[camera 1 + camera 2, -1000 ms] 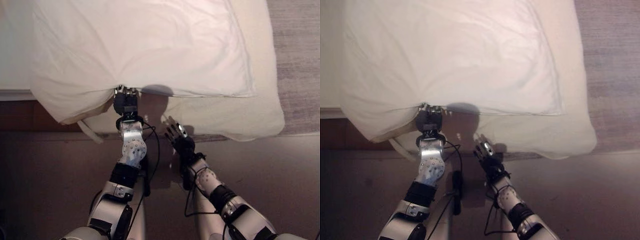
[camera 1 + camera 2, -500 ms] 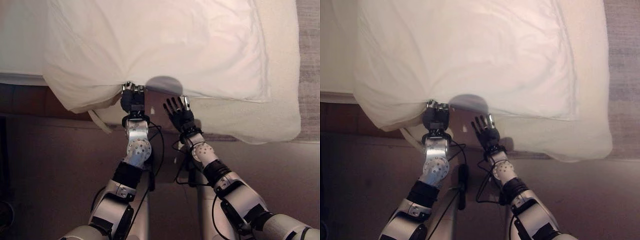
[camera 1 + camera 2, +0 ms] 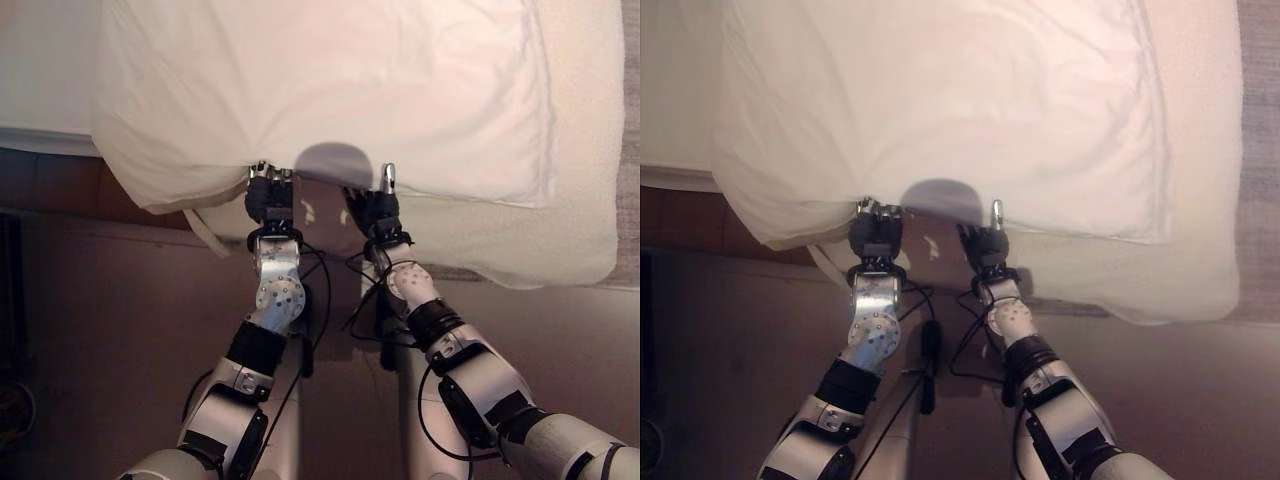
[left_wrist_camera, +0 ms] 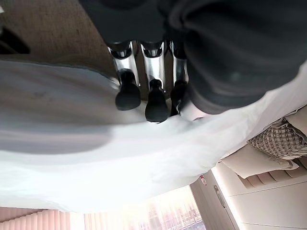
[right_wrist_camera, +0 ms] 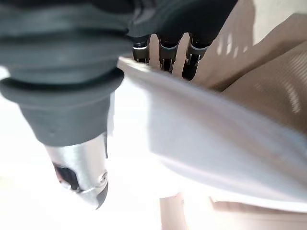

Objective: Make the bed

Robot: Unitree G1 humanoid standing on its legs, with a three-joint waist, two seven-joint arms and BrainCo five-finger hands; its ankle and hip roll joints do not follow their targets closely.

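The right robot hand [image 3: 372,210] has reached the one duvet [image 3: 330,90], joining the left robot hand [image 3: 268,196]; only the left pinches its edge.

A brown floor [image 3: 120,330] fills the lower half of the head views, darkest toward 7 and 8 o'clock. A strip of grey woven carpet [image 3: 1258,150] runs along the edge at 3 o'clock. In the left wrist view a bright window [image 4: 158,213] shows past pale wall panels [image 4: 259,206], beside a quilted, padded surface [image 4: 278,141] (possibly a headboard). Soft, warm light falls from above.
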